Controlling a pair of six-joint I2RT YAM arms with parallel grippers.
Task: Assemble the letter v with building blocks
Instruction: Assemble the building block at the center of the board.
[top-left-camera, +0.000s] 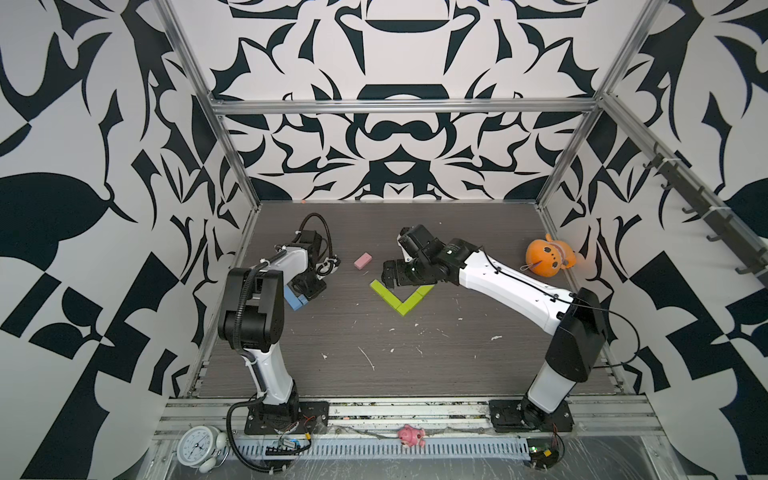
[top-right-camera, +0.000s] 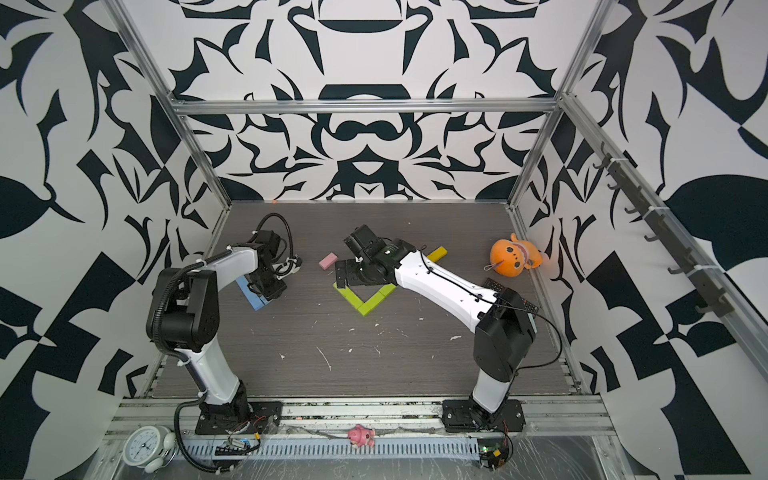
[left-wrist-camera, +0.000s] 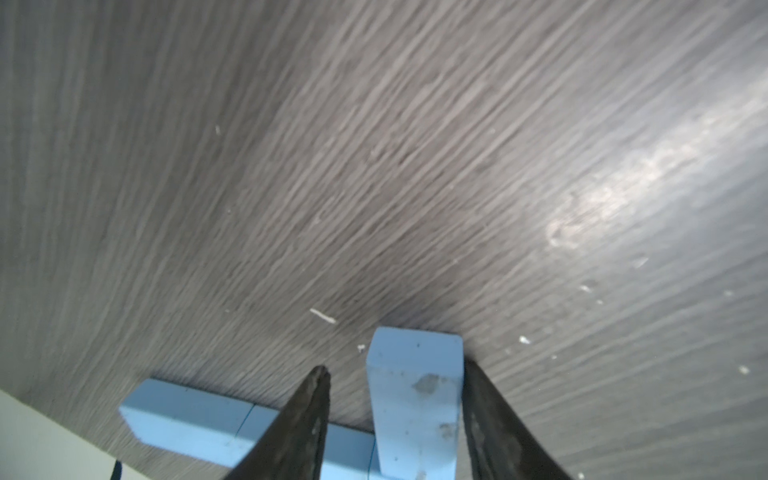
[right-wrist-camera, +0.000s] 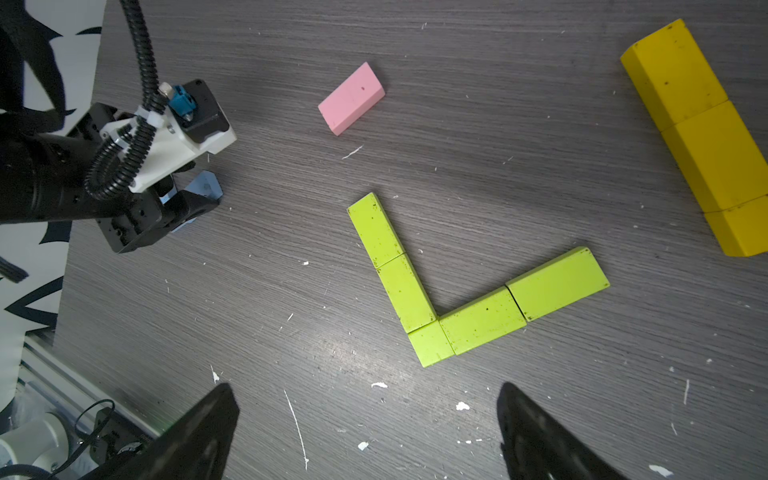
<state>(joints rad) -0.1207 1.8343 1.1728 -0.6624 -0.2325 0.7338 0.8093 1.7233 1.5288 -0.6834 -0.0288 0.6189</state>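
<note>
The lime green V (right-wrist-camera: 478, 322) lies flat in the middle of the table (top-left-camera: 415, 353). It is five touching blocks, tip toward 6 o'clock in a top view, arms opening toward 10 and 2. The letter looks finished. Spare pieces lie apart from it: pink block (right-wrist-camera: 351, 97) at 10 o'clock, yellow row (right-wrist-camera: 702, 137) at 2, light blue row (left-wrist-camera: 187, 415) at 9. The right gripper (right-wrist-camera: 365, 390) hovers over the V, fingers spread wide and empty. The left gripper (left-wrist-camera: 395, 365) has slack fingers around a light blue block (left-wrist-camera: 415, 399), one touching, one clear.
</note>
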